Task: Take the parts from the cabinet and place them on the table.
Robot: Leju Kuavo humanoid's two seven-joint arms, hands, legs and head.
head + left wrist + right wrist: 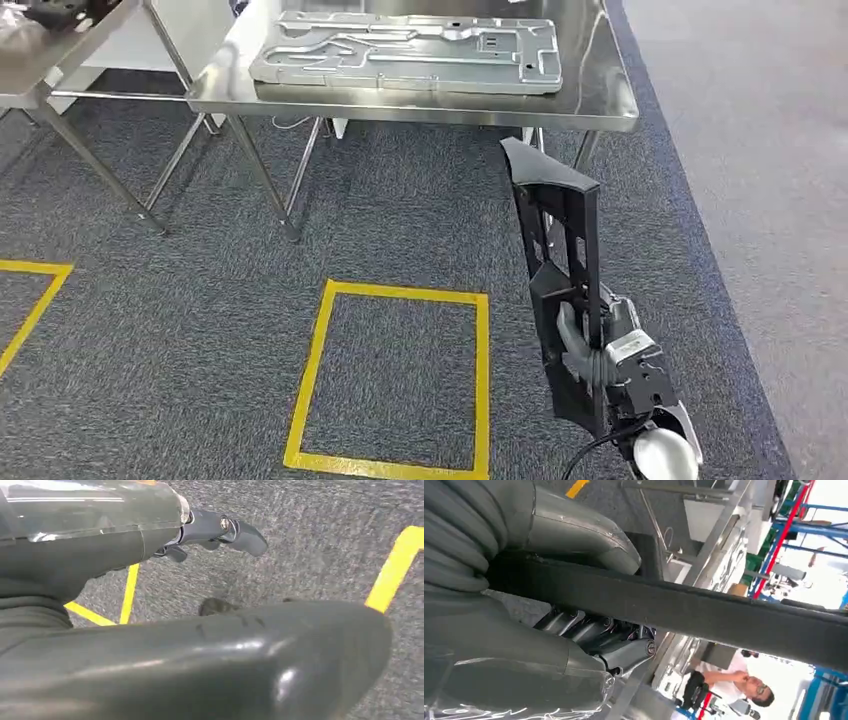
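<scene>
A long black frame part (560,280) is gripped at its lower end by the right hand (590,350), fingers wrapped tight around a bar, and is held upright over the grey carpet, short of the steel table (600,105) at the far side. In the right wrist view the same black bar is seen clamped between thumb and fingers (589,630). The left hand (220,530) is seen above the carpet with fingers loosely curled and nothing held.

The carrying step appears to be under way. To finish it well, the part would need to be raised above the table edge and laid flat on bare steel. Much of the tabletop is taken up by a large silver metal panel (400,50), with free room mostly near the right end. A yellow floor square (400,380) is marked on the carpet nearby, and a second table (60,50) stands far left. A person (734,680) is visible in the background.
</scene>
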